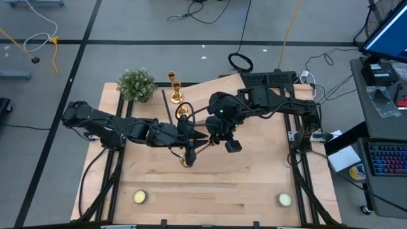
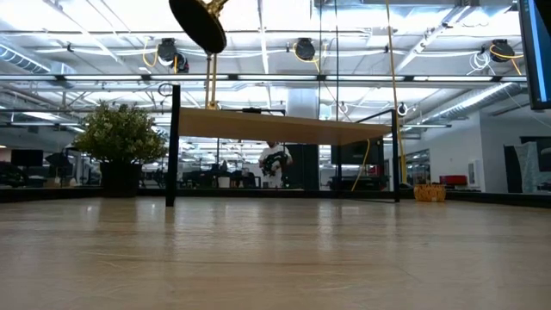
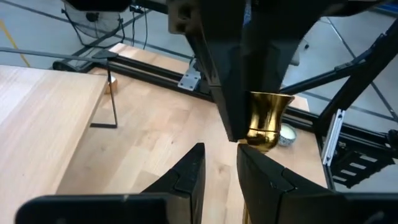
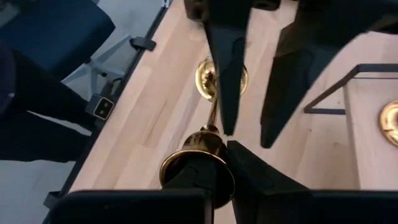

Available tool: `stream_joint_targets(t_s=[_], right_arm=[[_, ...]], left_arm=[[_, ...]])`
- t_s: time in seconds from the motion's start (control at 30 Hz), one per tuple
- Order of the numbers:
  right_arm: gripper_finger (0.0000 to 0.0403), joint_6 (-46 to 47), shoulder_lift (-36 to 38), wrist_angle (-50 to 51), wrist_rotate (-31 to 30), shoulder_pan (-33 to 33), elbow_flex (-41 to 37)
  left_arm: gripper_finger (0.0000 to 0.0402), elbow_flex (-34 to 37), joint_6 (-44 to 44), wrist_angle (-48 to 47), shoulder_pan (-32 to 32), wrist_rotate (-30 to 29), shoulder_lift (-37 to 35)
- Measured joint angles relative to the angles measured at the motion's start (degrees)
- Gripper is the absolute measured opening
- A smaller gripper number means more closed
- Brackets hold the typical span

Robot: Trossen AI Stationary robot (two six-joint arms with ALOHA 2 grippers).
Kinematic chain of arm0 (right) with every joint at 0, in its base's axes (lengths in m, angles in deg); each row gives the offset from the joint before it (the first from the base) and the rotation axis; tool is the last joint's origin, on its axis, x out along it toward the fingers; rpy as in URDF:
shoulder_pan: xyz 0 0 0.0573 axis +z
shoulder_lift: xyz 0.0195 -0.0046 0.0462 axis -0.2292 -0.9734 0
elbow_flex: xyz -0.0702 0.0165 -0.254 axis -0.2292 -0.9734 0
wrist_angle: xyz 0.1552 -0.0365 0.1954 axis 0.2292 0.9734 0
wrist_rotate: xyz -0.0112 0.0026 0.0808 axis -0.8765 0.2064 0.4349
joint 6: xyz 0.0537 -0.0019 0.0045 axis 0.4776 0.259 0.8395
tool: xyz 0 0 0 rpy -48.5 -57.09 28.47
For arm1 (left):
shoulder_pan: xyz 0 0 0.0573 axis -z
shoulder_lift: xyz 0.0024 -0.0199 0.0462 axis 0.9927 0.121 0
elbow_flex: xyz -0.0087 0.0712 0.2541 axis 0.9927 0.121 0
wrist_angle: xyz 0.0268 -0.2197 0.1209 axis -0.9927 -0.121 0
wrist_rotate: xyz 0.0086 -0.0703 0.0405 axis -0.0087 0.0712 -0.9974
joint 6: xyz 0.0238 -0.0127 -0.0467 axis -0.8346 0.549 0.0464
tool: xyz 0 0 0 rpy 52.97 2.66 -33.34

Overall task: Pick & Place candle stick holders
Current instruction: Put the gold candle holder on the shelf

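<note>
A small potted plant [image 1: 136, 84] stands at the upper left of the pale wooden surface [image 1: 254, 178] in the high view. Just right of it a thin black frame [image 1: 168, 105] carries a raised wooden board [image 1: 216, 86] that slants toward the upper middle. Two pale tealight discs lie near the lower edge, one at lower left [image 1: 140, 197] and one at lower right [image 1: 284, 200], both well apart from the arms. Beyond the surface, cables trail over the grey floor, and a keyboard [image 1: 388, 159] and a monitor [image 1: 388, 32] sit at the right edge of the frame.

Three gold candlesticks can be counted in the high view. One [image 1: 175, 88] stands upright near the plant, at the upper middle. A second [image 1: 184, 110] stands just below it, close to the black frame. The third [image 1: 187, 158] is held between the two arms in the frame's centre, raised off the surface, its long axis lying roughly along the line from the left pincer [image 1: 191, 145] toward the lower middle. In the right wrist view its stem [image 4: 211, 118] runs away from the camera to the round base [image 4: 211, 78], with the cup end [image 4: 199, 163] nearest the camera.

The left pincer is part open beside this candlestick, and both arms crowd the same spot. The right pincer [image 4: 225, 155] grips the cup end by its rim, one finger inside the cup.

In the low view only a dark round underside [image 2: 198, 24] shows at the top, high above the surface.
</note>
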Motion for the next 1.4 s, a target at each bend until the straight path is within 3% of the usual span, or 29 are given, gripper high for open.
stream_joint_targets(t_s=[0.47, 0.83, 1.0, 1.2, 1.4], right_arm=[[0.0012, 0.84, 0.00, -0.68, -0.25, -0.11, -0.29], [0.0012, 0.71, 0.00, -0.72, -0.22, 0.22, -0.31], [0.0012, 0.63, 0.00, 0.65, -0.23, 0.20, -0.31], [0.0012, 0.58, 0.00, 0.97, -0.20, 0.22, -1.89], [0.0012, 0.58, 0.05, 0.53, 0.24, 0.22, -4.49]], left_arm=[[0.0099, 0.00, 1.29, 0.66, -0.17, 3.20, 0.65], [0.0224, 0.02, 4.64, 2.92, -2.43, 6.26, 4.61], [0.0248, 0.02, 6.01, 4.01, -3.10, 7.50, 4.57], [0.0243, 0.02, 5.62, 8.45, -3.15, 9.33, 4.45], [0.0174, 0.04, 6.29, 7.21, -3.13, 11.75, 4.55]])
